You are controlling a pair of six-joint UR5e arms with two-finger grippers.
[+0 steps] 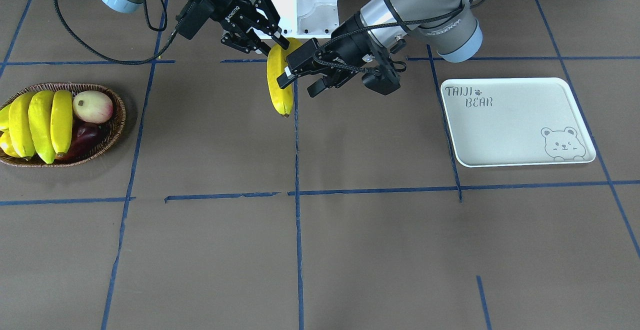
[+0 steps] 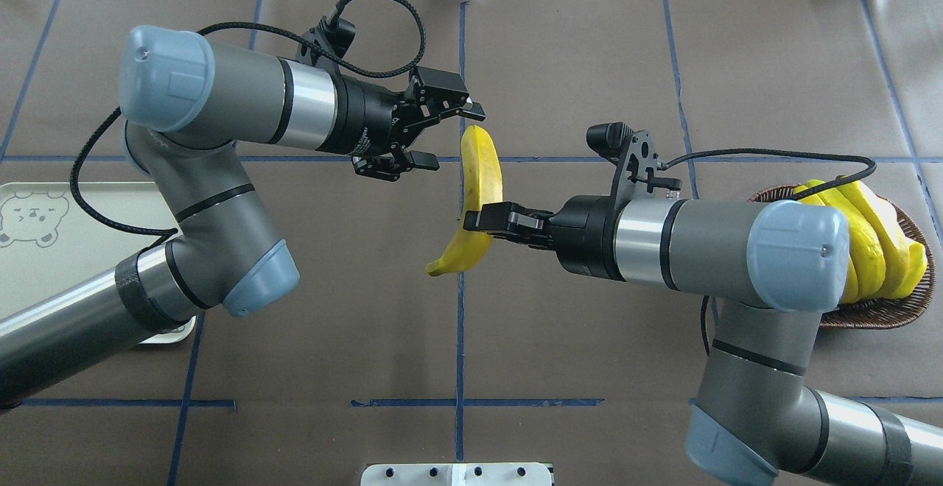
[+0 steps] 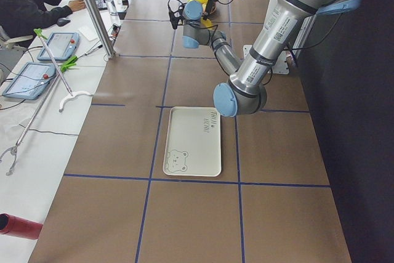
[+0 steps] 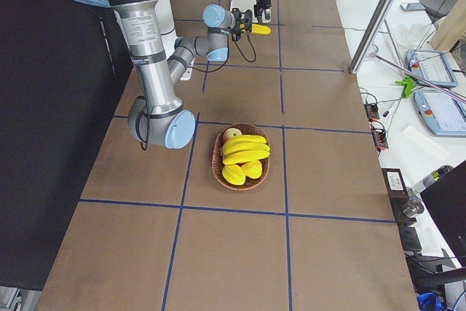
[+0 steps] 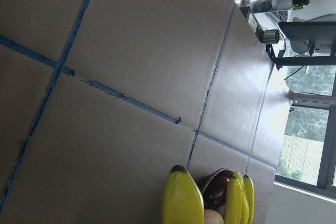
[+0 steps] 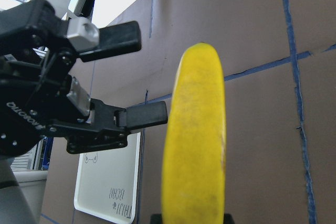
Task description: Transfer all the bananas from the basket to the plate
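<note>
My right gripper (image 2: 480, 219) (image 1: 280, 42) is shut on a yellow banana (image 2: 482, 180) (image 1: 279, 82) and holds it above the table's middle. The banana also fills the right wrist view (image 6: 197, 140). My left gripper (image 2: 451, 137) (image 6: 152, 74) is open and empty, its fingers just beside the banana's far end, not around it. Three more bananas (image 1: 42, 122) (image 2: 877, 250) lie in the brown wicker basket (image 1: 119, 120) (image 2: 877, 314) on my right. The white plate (image 1: 515, 125) (image 2: 66, 250) with the bear drawing lies bare on my left.
The basket also holds a pale pink apple (image 1: 92, 106), a dark purple fruit (image 1: 82, 136) and stubby yellow fruit (image 1: 5, 145). Blue tape lines cross the brown table. A person sits at a side desk (image 3: 24, 4) beyond the table's far edge.
</note>
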